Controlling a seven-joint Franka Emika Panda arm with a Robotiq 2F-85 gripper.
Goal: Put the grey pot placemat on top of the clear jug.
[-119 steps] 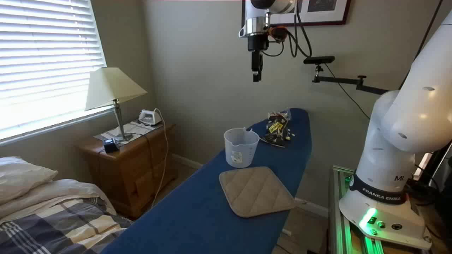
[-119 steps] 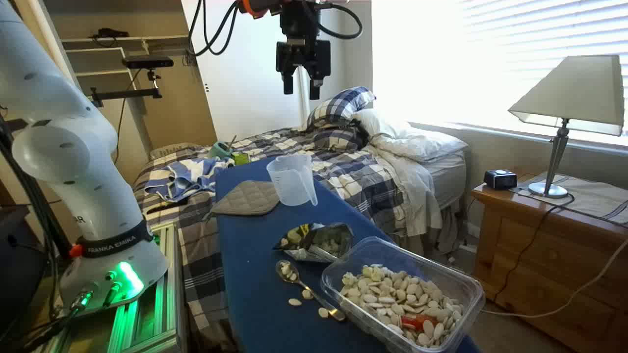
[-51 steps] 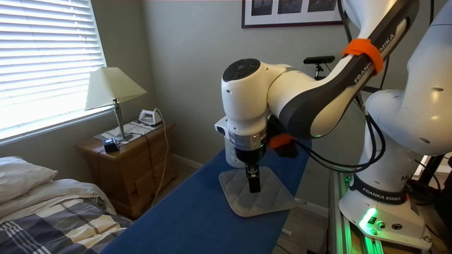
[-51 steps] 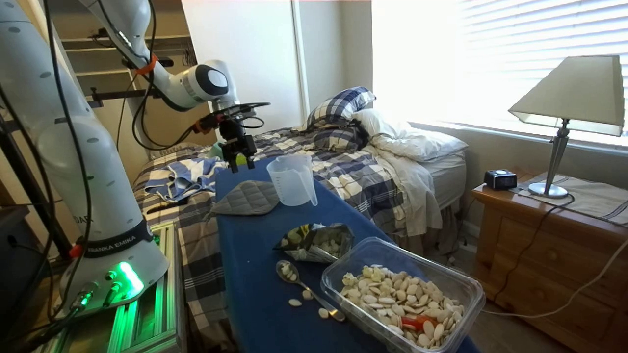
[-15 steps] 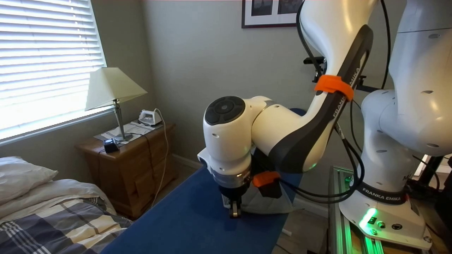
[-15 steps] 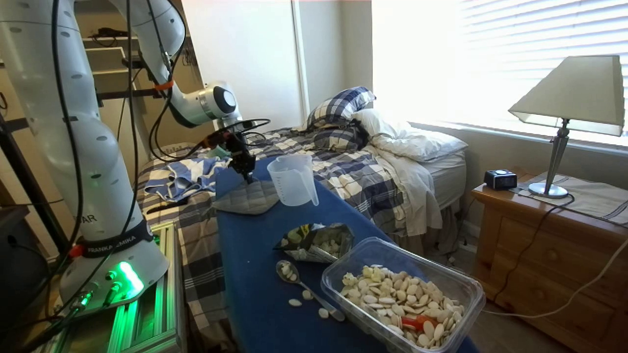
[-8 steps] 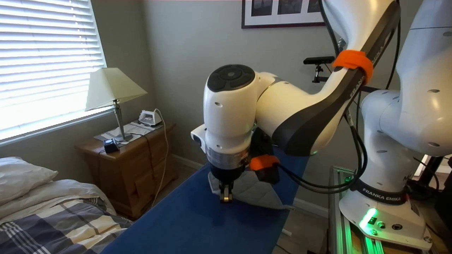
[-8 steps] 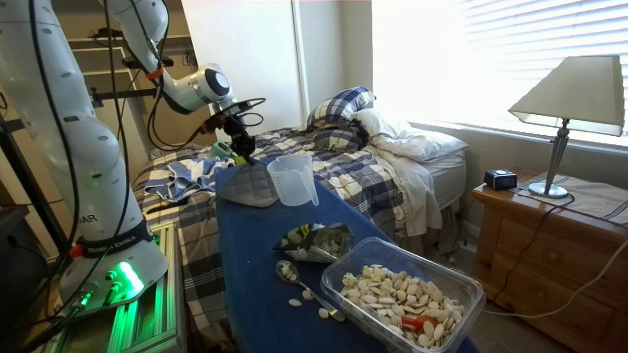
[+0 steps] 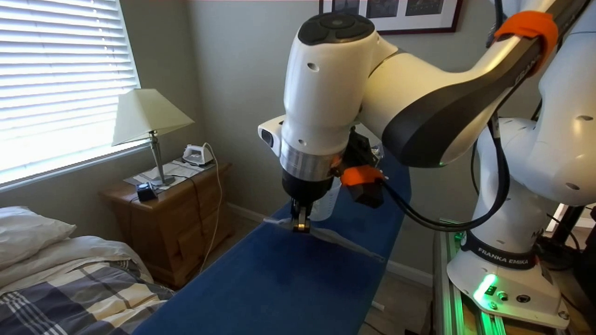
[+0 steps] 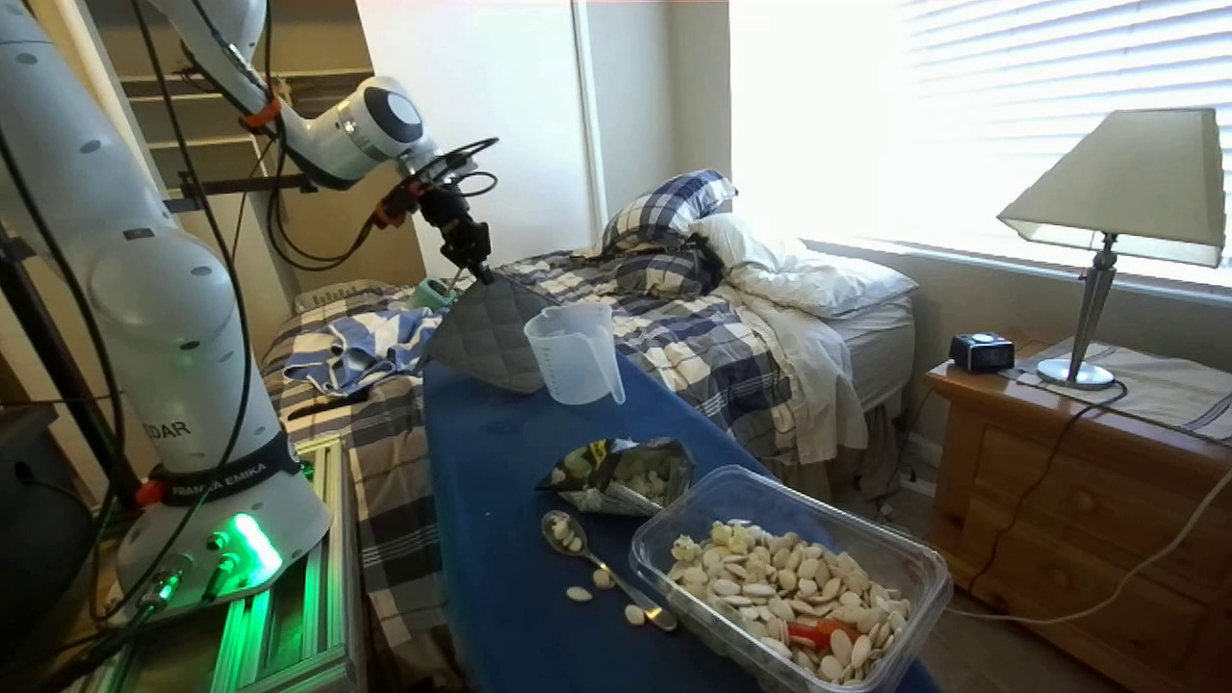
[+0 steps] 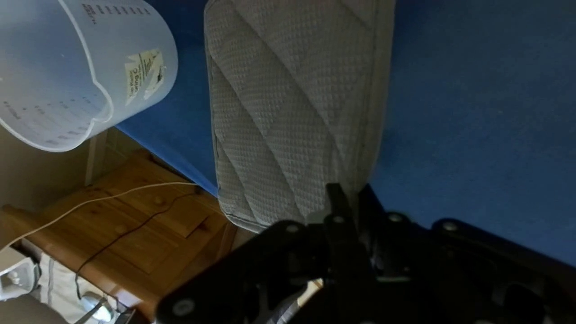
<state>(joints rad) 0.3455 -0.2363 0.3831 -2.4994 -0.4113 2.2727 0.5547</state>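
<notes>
My gripper (image 11: 350, 191) is shut on one edge of the grey pot placemat (image 11: 288, 103), and a bit of quilted cloth shows between the fingers. In an exterior view the placemat (image 10: 493, 337) slants down from the gripper (image 10: 485, 277) toward the blue ironing board; whether its low side touches the board, I cannot tell. Another angle shows it almost edge-on below the gripper (image 9: 301, 227). The clear jug (image 10: 575, 358) stands upright on the board beside the placemat, lower than the gripper. Its rim is open at the top. In the wrist view the jug (image 11: 135, 54) lies left of the placemat.
On the blue ironing board (image 10: 481, 520) are a torn snack bag (image 10: 621, 474), a spoon (image 10: 616, 582) with loose seeds, and a clear plastic tub (image 10: 938, 568) of seeds. A bed (image 10: 818, 279), a nightstand (image 9: 163, 223) and a lamp (image 9: 149, 116) stand off the board.
The gripper came down to the placemat, shut on its edge and has risen with it. The placemat went from lying flat to hanging steeply. The jug stands where it was.
</notes>
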